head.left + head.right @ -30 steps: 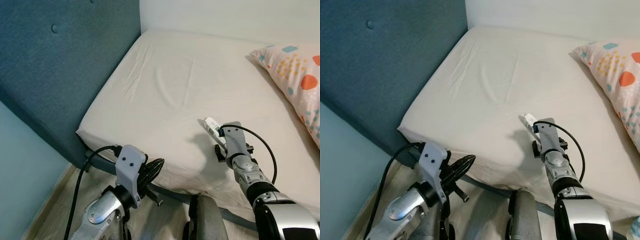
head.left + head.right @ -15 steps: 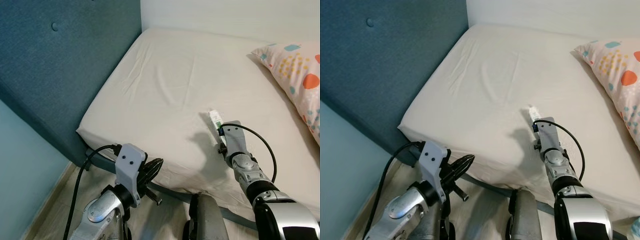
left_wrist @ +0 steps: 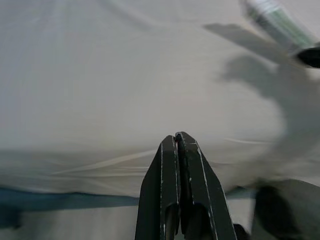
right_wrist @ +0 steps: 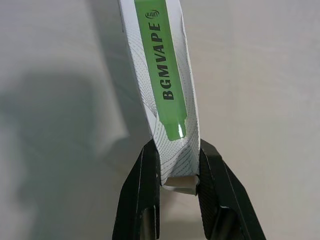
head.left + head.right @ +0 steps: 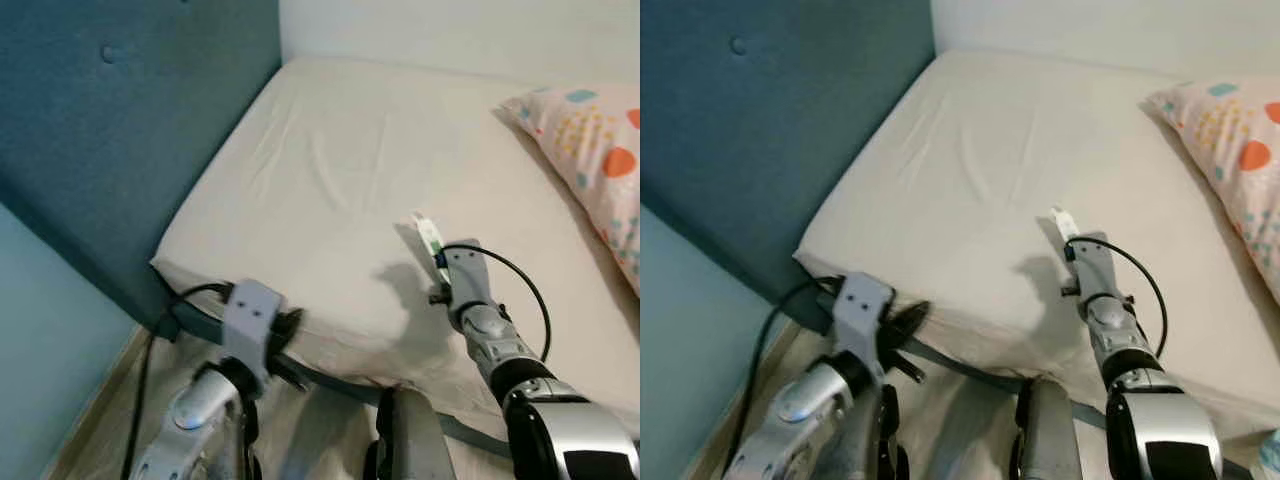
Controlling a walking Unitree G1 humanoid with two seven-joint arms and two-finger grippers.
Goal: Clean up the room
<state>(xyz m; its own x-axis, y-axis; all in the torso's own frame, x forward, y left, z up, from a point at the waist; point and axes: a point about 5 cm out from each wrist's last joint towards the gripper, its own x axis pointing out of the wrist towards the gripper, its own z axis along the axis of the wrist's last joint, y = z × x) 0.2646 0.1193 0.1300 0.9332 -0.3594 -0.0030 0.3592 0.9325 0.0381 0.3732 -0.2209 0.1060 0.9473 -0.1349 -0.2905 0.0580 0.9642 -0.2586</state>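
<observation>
Right gripper (image 4: 176, 170) jaws clamped on vape box (image 4: 162, 85) end; long axis runs straight out from jaws, over bed (image 5: 330, 160). Left gripper (image 3: 177, 145) jaws closed, empty, at bed edge.

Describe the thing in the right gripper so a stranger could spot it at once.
On the bed, left of the spotted pillow, the right gripper hangs over the beige sheet. It pinches a slim white packet by one end. A bright green stripe reading BGMVAPE sets it apart from the plain bedding.

A bed (image 5: 330, 180) with a cream sheet meets a teal padded headboard (image 5: 110, 150) and white wall (image 5: 480, 30).
</observation>
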